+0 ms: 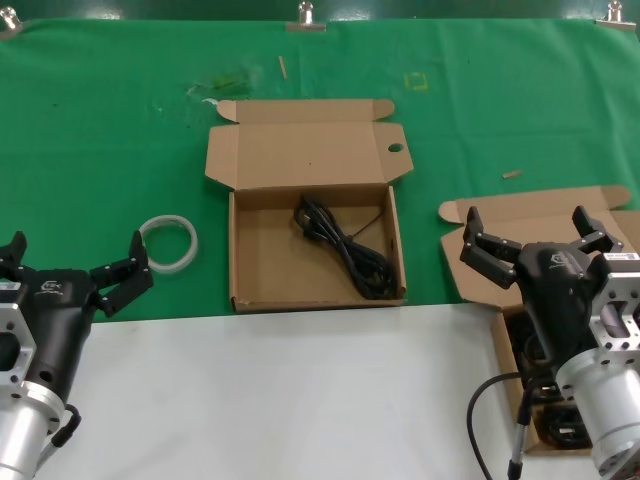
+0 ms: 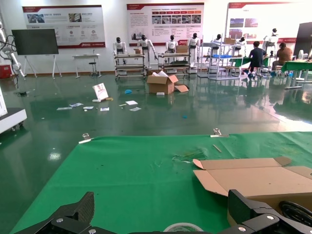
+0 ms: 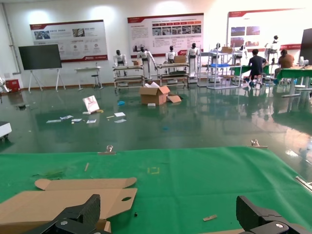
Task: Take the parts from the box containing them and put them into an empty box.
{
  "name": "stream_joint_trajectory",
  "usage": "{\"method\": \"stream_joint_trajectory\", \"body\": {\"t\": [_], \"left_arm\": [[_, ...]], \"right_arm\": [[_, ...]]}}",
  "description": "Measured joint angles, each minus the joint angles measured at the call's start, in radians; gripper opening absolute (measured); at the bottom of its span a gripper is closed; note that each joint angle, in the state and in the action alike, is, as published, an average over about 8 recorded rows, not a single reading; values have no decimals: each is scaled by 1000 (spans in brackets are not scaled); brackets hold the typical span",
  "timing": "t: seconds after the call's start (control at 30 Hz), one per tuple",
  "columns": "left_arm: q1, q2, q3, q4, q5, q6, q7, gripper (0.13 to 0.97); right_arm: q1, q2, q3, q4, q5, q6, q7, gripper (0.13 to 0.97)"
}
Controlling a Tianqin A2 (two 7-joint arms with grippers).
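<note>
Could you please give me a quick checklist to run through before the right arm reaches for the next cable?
1. Right end effector open and holding nothing: ok.
2. Right end effector above the source box: ok.
3. Cables left in the source box: ok, partly hidden.
4. Middle box open, room beside the cable in it: ok.
5. Left end effector open, away from both boxes: ok.

Left gripper (image 1: 72, 268): black housing with small white logo, black toothed fingers (image 1: 128, 273), silver cylindrical wrist. Right gripper (image 1: 532, 237): same black body and logo, silver machined wrist block, black cable (image 1: 478, 407) looped beside it. Silver screws on fingertips (image 2: 56, 220).
</note>
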Motion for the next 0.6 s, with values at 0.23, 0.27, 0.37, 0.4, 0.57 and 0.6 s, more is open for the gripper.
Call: {"method": "stream_joint_trajectory", "body": {"t": [0.23,0.27,0.37,0.4,0.57,0.6], "left_arm": [[0,0,0,0,0,0,0,966],[0,0,0,0,0,0,0,966],[0,0,0,0,0,0,0,966],[0,0,0,0,0,0,0,966],[0,0,0,0,0,0,0,966],[0,0,0,0,0,0,0,966]], "right_arm": [[0,0,0,0,0,0,0,966],[0,0,0,0,0,0,0,966],[0,0,0,0,0,0,0,966],[0,0,0,0,0,0,0,966],[0,0,0,0,0,0,0,966],[0,0,0,0,0,0,0,966]]}}
